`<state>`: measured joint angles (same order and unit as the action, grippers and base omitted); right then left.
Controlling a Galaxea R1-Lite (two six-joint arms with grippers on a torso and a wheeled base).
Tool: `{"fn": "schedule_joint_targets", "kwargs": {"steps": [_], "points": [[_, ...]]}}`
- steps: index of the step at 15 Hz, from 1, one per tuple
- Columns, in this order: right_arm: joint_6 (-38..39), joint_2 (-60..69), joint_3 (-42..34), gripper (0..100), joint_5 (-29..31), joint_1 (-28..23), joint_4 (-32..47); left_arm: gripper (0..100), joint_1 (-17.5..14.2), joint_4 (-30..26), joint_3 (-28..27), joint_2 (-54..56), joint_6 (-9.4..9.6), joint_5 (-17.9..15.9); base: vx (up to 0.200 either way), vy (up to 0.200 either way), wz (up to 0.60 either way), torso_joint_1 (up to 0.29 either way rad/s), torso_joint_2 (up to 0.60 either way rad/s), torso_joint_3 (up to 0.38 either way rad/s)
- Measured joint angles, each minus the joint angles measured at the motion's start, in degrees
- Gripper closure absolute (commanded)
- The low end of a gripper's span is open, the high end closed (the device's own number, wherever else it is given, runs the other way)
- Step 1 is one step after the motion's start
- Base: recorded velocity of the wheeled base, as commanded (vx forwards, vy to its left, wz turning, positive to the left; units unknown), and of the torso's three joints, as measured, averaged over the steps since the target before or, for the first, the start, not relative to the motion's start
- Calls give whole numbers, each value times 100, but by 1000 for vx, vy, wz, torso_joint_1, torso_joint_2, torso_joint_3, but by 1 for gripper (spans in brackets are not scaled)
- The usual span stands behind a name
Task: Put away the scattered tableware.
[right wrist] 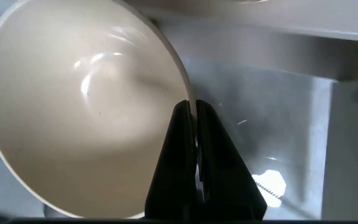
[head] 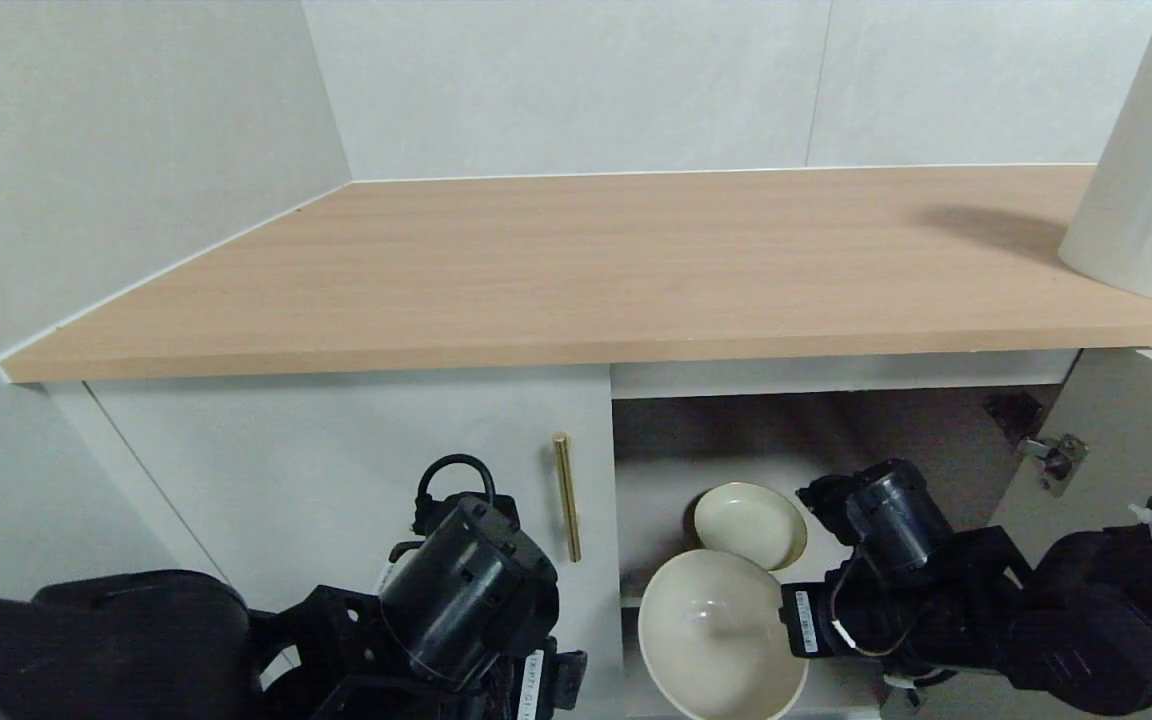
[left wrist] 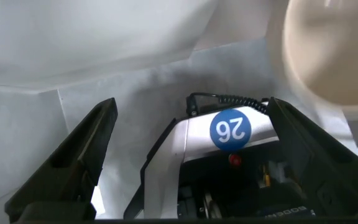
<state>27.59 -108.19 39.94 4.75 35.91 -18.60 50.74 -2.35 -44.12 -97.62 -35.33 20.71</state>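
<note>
In the head view, the large bowl [head: 721, 635] is hanging just in front of the open cabinet [head: 836, 440]. It is tilting so that its hollow is facing up and outward. A small bowl [head: 751, 525] is lying on the shelf just behind it, under the wooden tabletop [head: 576, 270]. The right gripper [head: 794, 622] is reaching in from the right, its jaws meeting the large bowl's near rim. The left arm [head: 466, 590] is staying low before the closed door, beside the gold handle [head: 566, 495].

In the left wrist view, the left gripper [left wrist: 191, 106] is showing its jaws wide apart and holding nothing. A pale bowl [left wrist: 328, 50] is sitting off to one side; I cannot tell which of the two it is.

In the right wrist view, the right gripper [right wrist: 194, 112] is pinching the large bowl [right wrist: 86, 106] at the rim, with one finger inside and one outside the wall.

The bowl is looking glazed and rigid, so it is probably slick, breakable and fairly heavy for a single-edge hold. A rim pinch like this one is likely the only workable grasp. It may swing or slip, so it is calling for a slow, low set-down.
</note>
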Motion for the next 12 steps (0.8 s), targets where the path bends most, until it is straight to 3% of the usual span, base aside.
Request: {"fn": "schedule_joint_targets", "kwargs": {"steps": [3,7,12], "points": [[886,-68,11,100,140,-301,-380,0,-2,1,-6,66,2,4,0,0,0,0,0,0],[1253,-350,72,100,827,-458,-925,0,-5,4,-6,99,0,9,0,0,0,0,0,0],[1492,-694,422,100,1330,-577,-951,0,0,4,-11,101,0,9,0,0,0,0,0,0]]}}
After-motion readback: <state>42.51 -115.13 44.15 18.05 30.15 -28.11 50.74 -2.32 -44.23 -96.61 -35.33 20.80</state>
